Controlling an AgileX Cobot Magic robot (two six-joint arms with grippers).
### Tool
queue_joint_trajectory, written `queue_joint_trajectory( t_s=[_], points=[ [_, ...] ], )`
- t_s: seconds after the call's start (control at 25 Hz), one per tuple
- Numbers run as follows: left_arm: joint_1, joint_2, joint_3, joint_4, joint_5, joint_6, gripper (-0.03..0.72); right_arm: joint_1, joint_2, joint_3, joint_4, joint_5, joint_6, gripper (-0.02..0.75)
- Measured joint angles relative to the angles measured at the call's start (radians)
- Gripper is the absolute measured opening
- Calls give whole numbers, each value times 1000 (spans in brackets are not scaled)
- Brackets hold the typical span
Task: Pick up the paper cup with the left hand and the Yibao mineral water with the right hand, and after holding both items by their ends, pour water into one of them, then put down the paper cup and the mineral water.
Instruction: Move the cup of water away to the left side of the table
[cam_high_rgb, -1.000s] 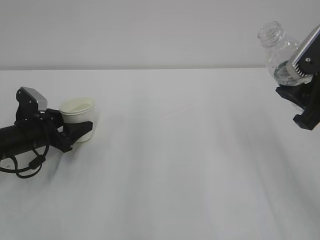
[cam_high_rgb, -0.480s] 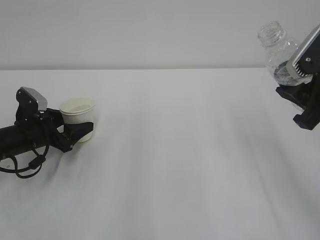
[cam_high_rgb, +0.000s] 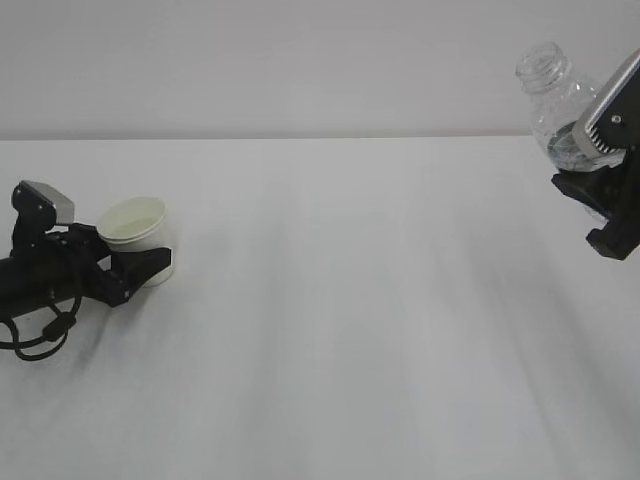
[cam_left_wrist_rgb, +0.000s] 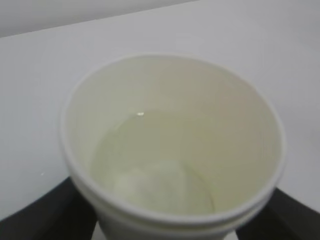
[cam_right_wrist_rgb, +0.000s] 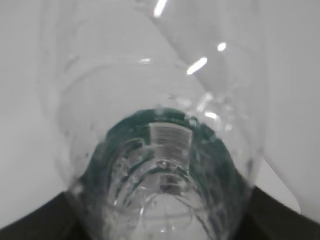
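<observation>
Presently: paper cup (cam_high_rgb: 137, 238) stands on the worktop (cam_high_rgb: 360, 300), water inside, left claw (cam_high_rgb: 135, 268) spread loosely round its base — a snagged finger could tip it. Yibao mineral water (cam_high_rgb: 560, 110), aloft at far right, clamped in right claw (cam_high_rgb: 590, 165) — tilted, may dribble.

The right hand (cam_high_rgb: 600, 165) is running off the frame's right edge and covering the lower half of the bottle (cam_high_rgb: 552, 92). The left arm (cam_high_rgb: 30, 280) is hiding the cup's (cam_high_rgb: 138, 235) lower side, and its near fingertip is showing in front of the cup.
</observation>
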Motion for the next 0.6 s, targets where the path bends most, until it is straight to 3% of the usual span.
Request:
queue_joint_trajectory(
  t_s=[0.6],
  points=[
    [4, 0, 3, 17, -2, -41, 582, 0, 0, 0, 0, 9, 0, 428]
  ],
)
